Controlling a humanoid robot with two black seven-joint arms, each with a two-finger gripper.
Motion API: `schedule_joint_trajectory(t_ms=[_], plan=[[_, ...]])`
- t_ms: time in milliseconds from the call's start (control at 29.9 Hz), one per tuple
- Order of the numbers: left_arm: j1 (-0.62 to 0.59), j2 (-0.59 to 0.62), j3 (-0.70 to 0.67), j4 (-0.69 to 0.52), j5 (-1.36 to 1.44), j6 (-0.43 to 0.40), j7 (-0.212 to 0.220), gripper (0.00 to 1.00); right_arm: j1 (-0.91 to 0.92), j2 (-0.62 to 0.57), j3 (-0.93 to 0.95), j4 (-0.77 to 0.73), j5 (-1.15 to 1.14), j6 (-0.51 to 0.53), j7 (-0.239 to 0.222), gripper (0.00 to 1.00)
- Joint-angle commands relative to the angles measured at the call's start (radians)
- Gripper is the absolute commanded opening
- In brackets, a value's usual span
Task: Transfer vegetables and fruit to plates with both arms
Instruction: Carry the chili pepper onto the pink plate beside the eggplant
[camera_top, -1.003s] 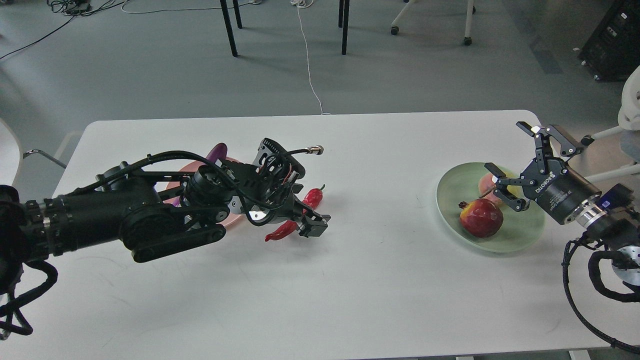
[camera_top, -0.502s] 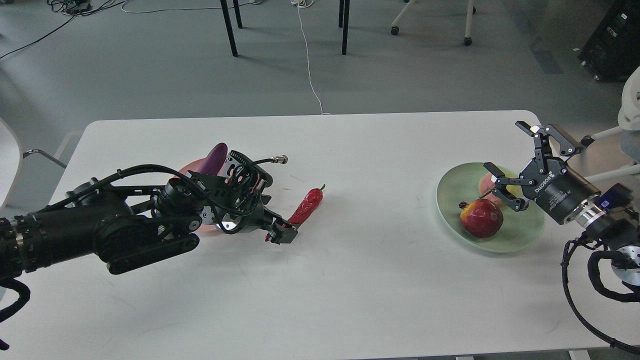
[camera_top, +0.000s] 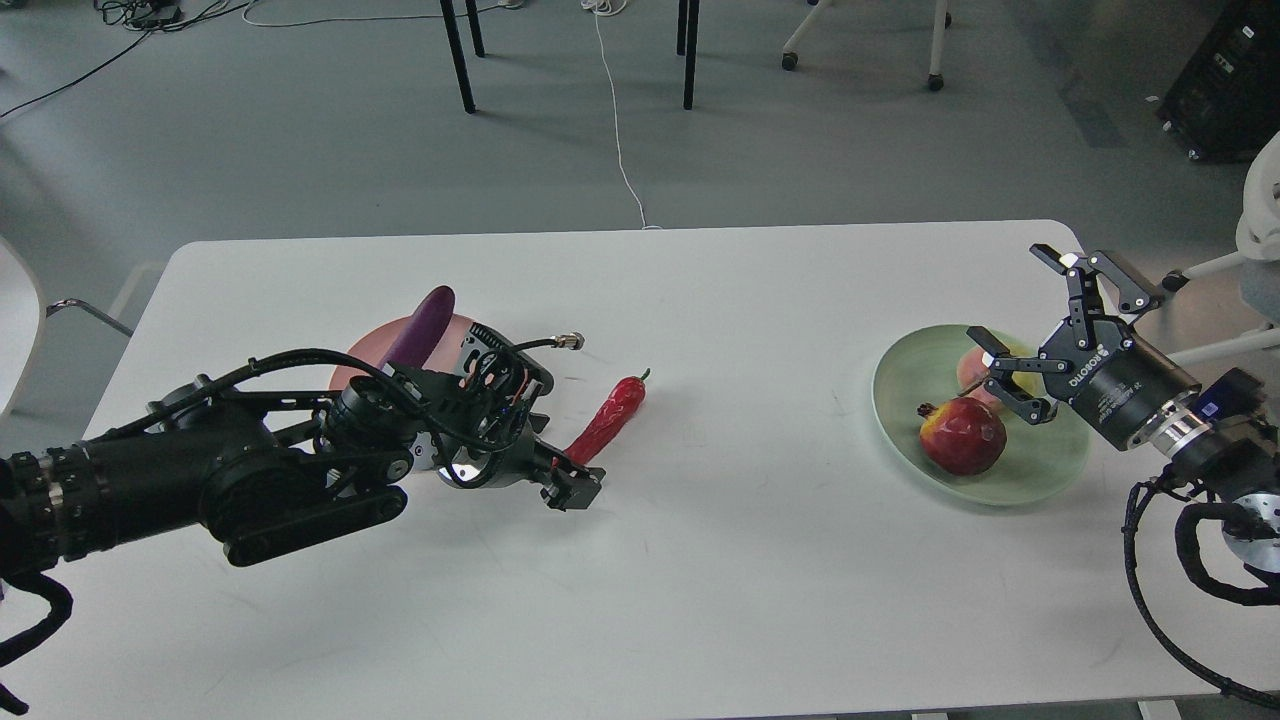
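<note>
A purple eggplant lies on the pink plate at the left, both partly hidden by my left arm. A red chili pepper lies on the table right of that plate. My left gripper is at the chili's near end and hides it; its dark fingers cannot be told apart. The pale green plate at the right holds a dark red pomegranate and a yellow-green fruit with a pink blush. My right gripper is open and empty above that plate's far right side.
The white table ends close behind the right arm at the right edge. Chair and table legs and a white cable are on the floor beyond the far edge.
My left gripper has drawn back to the left and toward me, from over the chili's middle to its near end. The chili's far tip has stayed put. The right arm has not moved.
</note>
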Motion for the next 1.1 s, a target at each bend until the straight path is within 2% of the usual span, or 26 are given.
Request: schedule_joint_trajectory(t_ms=[0,67,134,268,635,803,903,1070], plan=[[0.003,0.0,-0.002,0.0,0.001,-0.029,0.002,0.61,-0.001,0.0,0.001,-0.001,-0.001,0.0,0.0,0.99],[0.003,0.0,-0.002,0.0,0.007,-0.038,0.002,0.39,-0.001,0.0,0.001,-0.001,0.0,0.0,0.0,0.99],[0.003,-0.002,-0.002,0.001,0.009,-0.04,0.005,0.23,0.001,0.0,-0.001,-0.001,0.0,0.0,0.0,0.99],[0.0,0.001,-0.005,0.001,0.003,-0.038,0.014,0.11,-0.001,0.0,-0.002,-0.001,-0.001,0.0,0.0,0.99],[-0.01,0.008,-0.066,-0.014,-0.006,-0.037,0.012,0.08,-0.008,0.0,-0.001,-0.001,-0.011,0.0,0.0,0.99],[-0.012,0.014,-0.208,-0.026,-0.031,-0.051,0.011,0.09,-0.008,0.002,-0.001,0.0,-0.018,0.0,0.0,0.99],[-0.024,0.069,-0.235,-0.025,-0.048,-0.093,0.011,0.09,-0.008,0.003,-0.001,0.0,-0.018,0.0,0.0,0.99],[-0.024,0.176,-0.226,-0.028,-0.048,-0.093,0.009,0.1,-0.008,0.009,0.001,-0.001,-0.018,0.0,0.0,0.99]])
